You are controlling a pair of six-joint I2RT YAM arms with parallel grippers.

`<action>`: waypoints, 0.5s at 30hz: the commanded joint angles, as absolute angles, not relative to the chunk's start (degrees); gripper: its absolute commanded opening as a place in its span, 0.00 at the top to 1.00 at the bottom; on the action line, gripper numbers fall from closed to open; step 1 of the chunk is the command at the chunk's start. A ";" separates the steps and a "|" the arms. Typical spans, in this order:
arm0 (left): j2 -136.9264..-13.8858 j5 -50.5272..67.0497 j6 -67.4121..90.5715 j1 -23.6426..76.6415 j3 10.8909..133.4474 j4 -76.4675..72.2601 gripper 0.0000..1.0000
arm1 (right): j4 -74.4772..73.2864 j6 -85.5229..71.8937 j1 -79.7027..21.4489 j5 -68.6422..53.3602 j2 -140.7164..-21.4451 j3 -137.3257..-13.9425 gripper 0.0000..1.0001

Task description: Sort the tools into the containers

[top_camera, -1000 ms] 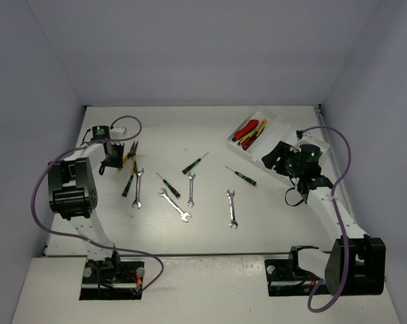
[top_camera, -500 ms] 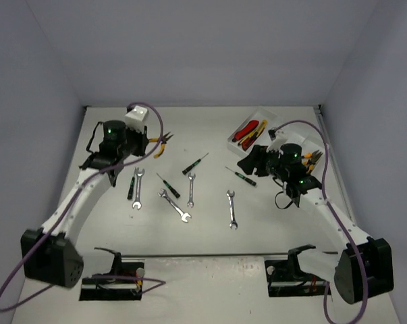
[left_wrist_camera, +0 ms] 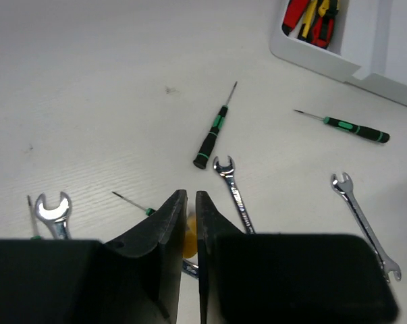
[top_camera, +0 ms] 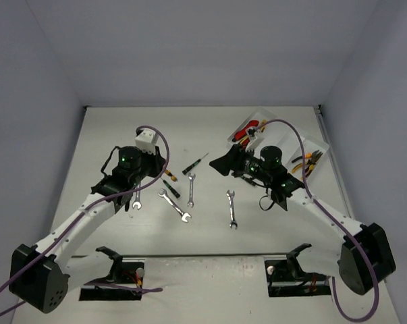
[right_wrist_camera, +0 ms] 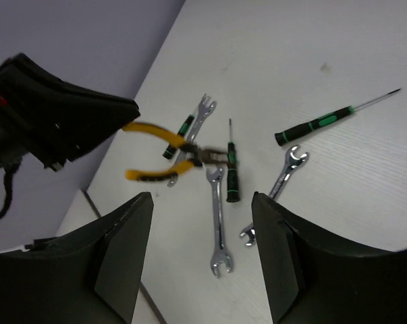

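The left gripper (left_wrist_camera: 192,197) is clamped almost closed on one handle of the yellow-handled pliers (right_wrist_camera: 168,138), holding them above the wrenches (top_camera: 231,209) and screwdrivers (left_wrist_camera: 213,135) scattered on the tabletop (top_camera: 122,128), while the right gripper (right_wrist_camera: 202,199) hovers half open and empty near the white tray (left_wrist_camera: 324,59).

Bright, even overhead light casts faint soft shadows on the table (top_camera: 210,135); close tool fingers (right_wrist_camera: 122,256) look dark, blurred.
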State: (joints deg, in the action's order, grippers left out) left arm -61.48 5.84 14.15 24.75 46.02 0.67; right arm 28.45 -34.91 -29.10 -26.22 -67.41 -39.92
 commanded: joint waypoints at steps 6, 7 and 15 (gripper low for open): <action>-54.90 2.48 18.30 28.12 46.24 -12.09 1.00 | 49.43 -51.74 -36.31 -24.19 -78.00 -41.06 0.38; -54.85 2.29 18.03 28.12 46.06 -12.04 1.00 | 49.40 -51.27 -36.72 -23.84 -78.63 -41.46 0.37; -51.31 -5.94 19.69 28.21 46.08 2.18 0.75 | 28.40 -35.92 -46.55 -13.40 -83.27 -48.03 0.38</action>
State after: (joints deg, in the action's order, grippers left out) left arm -54.50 0.67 18.18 27.87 44.08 -4.90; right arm 35.81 -44.75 -39.50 -21.68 -81.73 -41.62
